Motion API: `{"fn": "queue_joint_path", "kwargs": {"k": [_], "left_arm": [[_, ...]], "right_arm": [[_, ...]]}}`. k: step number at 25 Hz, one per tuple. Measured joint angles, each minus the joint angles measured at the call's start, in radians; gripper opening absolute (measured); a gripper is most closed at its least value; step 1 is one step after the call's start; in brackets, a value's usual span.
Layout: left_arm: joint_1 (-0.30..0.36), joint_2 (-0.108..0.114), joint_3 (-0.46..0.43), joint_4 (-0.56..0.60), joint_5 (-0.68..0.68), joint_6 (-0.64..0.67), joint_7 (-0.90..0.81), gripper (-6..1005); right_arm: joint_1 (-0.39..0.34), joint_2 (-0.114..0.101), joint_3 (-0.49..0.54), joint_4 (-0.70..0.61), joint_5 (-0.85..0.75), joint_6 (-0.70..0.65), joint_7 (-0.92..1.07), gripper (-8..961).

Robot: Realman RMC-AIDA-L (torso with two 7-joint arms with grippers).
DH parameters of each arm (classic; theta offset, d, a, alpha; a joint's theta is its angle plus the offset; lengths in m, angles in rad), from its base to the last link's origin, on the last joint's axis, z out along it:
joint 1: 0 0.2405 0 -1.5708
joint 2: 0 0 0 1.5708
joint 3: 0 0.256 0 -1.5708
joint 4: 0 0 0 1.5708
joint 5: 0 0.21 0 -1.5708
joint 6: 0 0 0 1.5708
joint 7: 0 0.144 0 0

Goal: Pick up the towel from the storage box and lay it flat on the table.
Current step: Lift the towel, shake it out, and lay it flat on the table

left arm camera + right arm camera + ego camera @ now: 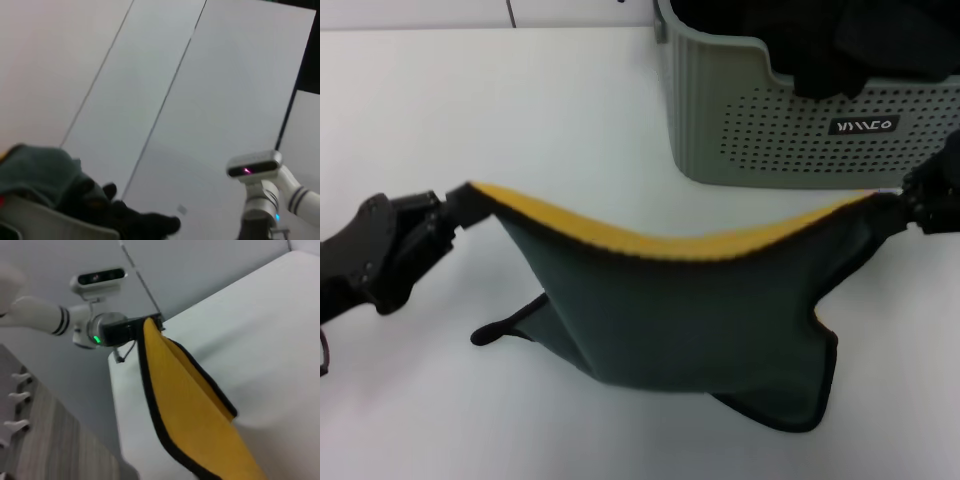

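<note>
**Towel stretched between two grippers**

Head view: the towel (680,320) sags limply above the table (520,110), beside the storage box (800,120). The left gripper (455,212) and right gripper (910,205) pinch its top corners.

Left wrist view: the towel is probably the green bunch.

Right wrist view: soft yellow cloth; corners are the best holds.

yellow towel (190,415), left pincer (152,325) clamping corner

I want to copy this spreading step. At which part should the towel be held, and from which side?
By its two top corners, from the outer sides: the left gripper and right gripper pinch them, so the towel hangs open over the table.
</note>
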Motion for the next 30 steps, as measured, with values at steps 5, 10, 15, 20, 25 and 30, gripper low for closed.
{"fn": "queue_joint_path", "kwargs": {"k": [5, 10, 15, 20, 25, 30], "left_arm": [[0.024, 0.056, 0.0, 0.112, 0.098, 0.005, 0.009, 38], [0.066, 0.112, 0.0, 0.23, 0.209, 0.005, 0.075, 40], [0.095, 0.151, -0.001, 0.349, 0.329, 0.008, 0.182, 41], [0.152, 0.222, -0.008, 0.556, 0.449, 0.009, 0.361, 43], [0.187, 0.23, -0.018, 0.584, 0.46, 0.009, 0.378, 45], [0.194, 0.216, -0.018, 0.556, 0.477, 0.003, 0.379, 46]], "right_arm": [[-0.03, 0.037, -0.011, -0.078, 0.032, -0.063, 0.01, 22], [-0.081, 0.042, -0.132, -0.15, 0.174, -0.068, 0.049, 22], [-0.121, 0.036, -0.261, -0.23, 0.331, -0.07, 0.097, 22], [-0.164, 0.048, -0.346, -0.295, 0.445, -0.07, 0.122, 22], [-0.193, 0.052, -0.372, -0.31, 0.545, -0.071, 0.127, 22], [-0.218, 0.065, -0.372, -0.254, 0.516, -0.067, 0.112, 22]]}}
